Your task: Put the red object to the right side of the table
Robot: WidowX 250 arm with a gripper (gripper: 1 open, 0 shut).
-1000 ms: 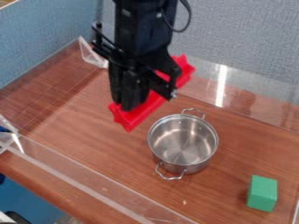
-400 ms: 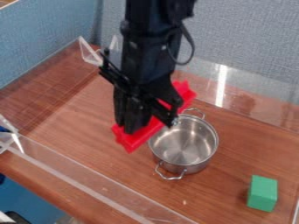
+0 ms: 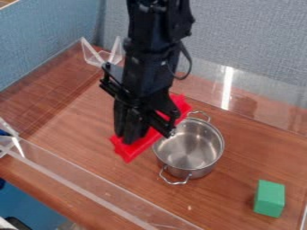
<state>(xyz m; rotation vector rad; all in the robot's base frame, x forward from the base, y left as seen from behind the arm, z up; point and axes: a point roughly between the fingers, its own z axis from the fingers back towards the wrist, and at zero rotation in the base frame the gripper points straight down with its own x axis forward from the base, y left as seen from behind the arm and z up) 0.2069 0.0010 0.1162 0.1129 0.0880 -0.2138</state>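
Nearest the camera, the low clear acrylic wall [image 3: 84, 193] runs along the front edge of the table [image 3: 72, 117], a dark brown wood-grain top. Close to the front right corner sits a small green cube [image 3: 270, 198], well apart from everything else. Further in, near the middle of the surface, stands a steel pot [image 3: 189, 149] with small loop handles, upright and open, its inside showing bare metal. Just beside the pot, on its left in the picture and held up in the air by the gripper, is the red object [image 3: 142, 144], a long brick-like block at a slant above the wood, one end pointing toward the front left, the other toward the back right. The black gripper [image 3: 138, 135] points straight down over the middle of the block, its fingers drawn narrow together; they clasp the block. Behind, the arm rises toward the far edge and the blue backdrop
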